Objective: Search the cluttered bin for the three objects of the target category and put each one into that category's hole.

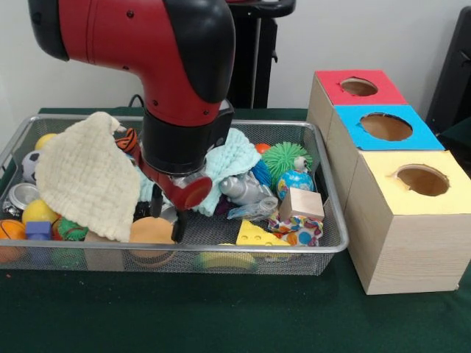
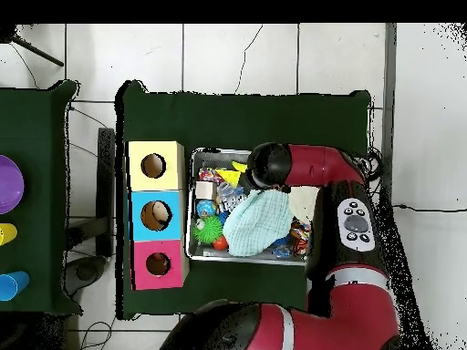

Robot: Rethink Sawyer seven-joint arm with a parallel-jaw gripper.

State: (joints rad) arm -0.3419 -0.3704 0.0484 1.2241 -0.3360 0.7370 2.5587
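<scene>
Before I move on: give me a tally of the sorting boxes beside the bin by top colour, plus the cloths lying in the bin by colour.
Red-topped box: 1
Blue-topped box: 1
Yellow-topped box: 1
Cream cloth: 1
Light teal cloth: 1
Total: 5. Each box has one round hole in its top; other cloths may be hidden under the clutter.

Seen from straight above: a red and black robot arm [image 2: 351,237] bending over a silver wire-mesh bin [image 2: 193,239] on a dark green table [image 2: 246,114]. Inside the bin, a pale mint waffle-weave cloth [image 2: 259,223] covering the middle, a green spiky ball [image 2: 208,230] and a small blue patterned ball [image 2: 205,209] near the left wall. Just left of the bin, a row of three wooden boxes with round holes: yellow-topped [image 2: 153,165], blue-topped [image 2: 155,215], red-topped [image 2: 158,264]. Gripper hidden under the arm's wrist.
</scene>
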